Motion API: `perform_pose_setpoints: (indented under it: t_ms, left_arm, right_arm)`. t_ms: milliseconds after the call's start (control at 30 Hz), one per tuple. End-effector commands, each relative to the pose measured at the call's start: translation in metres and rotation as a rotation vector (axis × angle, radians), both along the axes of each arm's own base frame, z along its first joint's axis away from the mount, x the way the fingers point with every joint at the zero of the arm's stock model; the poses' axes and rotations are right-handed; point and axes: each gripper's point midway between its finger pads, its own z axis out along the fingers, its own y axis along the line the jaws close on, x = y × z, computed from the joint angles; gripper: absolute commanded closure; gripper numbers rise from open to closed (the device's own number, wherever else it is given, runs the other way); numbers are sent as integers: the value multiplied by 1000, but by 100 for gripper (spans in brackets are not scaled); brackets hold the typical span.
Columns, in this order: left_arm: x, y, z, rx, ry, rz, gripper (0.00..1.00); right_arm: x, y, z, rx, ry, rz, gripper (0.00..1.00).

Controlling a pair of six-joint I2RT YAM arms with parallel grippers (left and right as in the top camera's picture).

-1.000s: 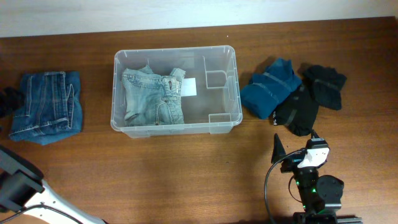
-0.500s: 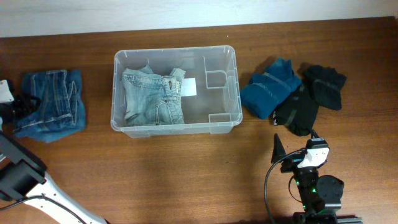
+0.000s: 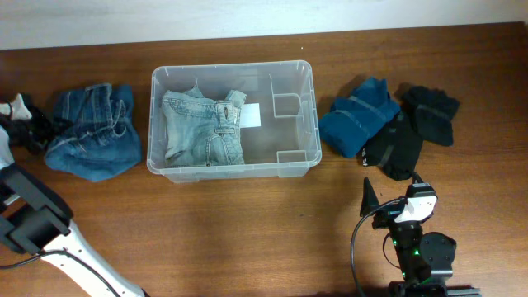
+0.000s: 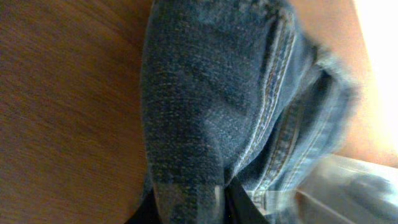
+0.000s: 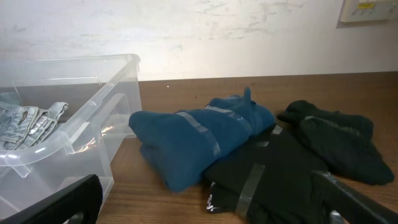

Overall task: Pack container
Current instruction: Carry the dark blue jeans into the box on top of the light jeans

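Left pincer [image 4: 189, 208] clenched on dark jeans [image 3: 95, 136], nine o'clock of container [image 3: 233, 172]; light jeans [image 3: 202, 128] packed; blue garment [image 3: 359, 120] and black garment [image 3: 412, 132] at three o'clock not yet

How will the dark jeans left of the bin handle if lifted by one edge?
Likely floppy: the dark jeans are folded into a flat bundle, so they should sag and unfold. Thick seamed denim suggests fair weight; trailing cloth may snag the container rim.

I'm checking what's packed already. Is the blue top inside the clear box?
No, the blue top lies on the table beside the container, next to black clothes.
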Motion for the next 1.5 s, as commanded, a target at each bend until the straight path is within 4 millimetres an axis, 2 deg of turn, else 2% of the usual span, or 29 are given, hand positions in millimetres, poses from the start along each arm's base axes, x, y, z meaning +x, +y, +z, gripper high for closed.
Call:
perform_pose_setpoints:
  t_ms: [0,33,67,100,167,200,267,333,400,433,467,667,833,967,1100,1300,1400,1467]
  left_arm:
    - [23,-16,125,-30,-211,-6,99]
    - [21,-19,153,0,-238,-9,99]
    - [19,-22,173,22,-258,-12,99]
    - [15,-28,203,46,-295,-19,99]
    - [2,-47,251,78,-352,-36,99]
    - [-1,-53,261,84,-363,-43,99]
    - [-17,-88,297,90,-394,-77,99]
    - [-23,-111,309,75,-400,-104,99]
    - [-27,-147,314,32,-376,-143,99]
    - [-28,-167,312,12,-353,-179,99]
    - [-28,-176,310,4,-340,-195,99]
    - [-20,-256,297,40,-276,-322,99]
    - [-18,-301,275,196,-198,-368,99]
    - [-19,-321,244,354,-74,-323,99]
    - [-23,-332,214,506,41,-264,99]
    - [-12,-367,174,520,76,-302,99]
    - [-6,-368,151,524,108,-296,99]
    - [-5,-359,134,575,143,-283,99]
  right_arm:
    - [0,-2,-3,0,3,-11,2]
    - [0,-2,-3,0,3,-11,2]
    - [0,-2,-3,0,3,-11,2]
    - [0,-2,-2,0,3,-11,2]
    - [0,-2,-3,0,3,-11,2]
    - [0,-2,-3,0,3,-11,2]
    - [0,-2,-3,0,3,-11,2]
    - [0,-2,-2,0,3,-11,2]
    - [0,-2,-3,0,3,-11,2]
    - [0,-2,-3,0,3,-11,2]
    - [0,-2,-3,0,3,-11,2]
    - [0,-2,-3,0,3,-11,2]
    - [0,-2,-3,0,3,-11,2]
    - [0,-2,-3,0,3,-11,2]
    - [0,-2,-3,0,3,-11,1]
    - [0,-2,-3,0,3,-11,2]
    - [0,-2,-3,0,3,-11,2]
    - [0,-2,-3,0,3,-11,2]
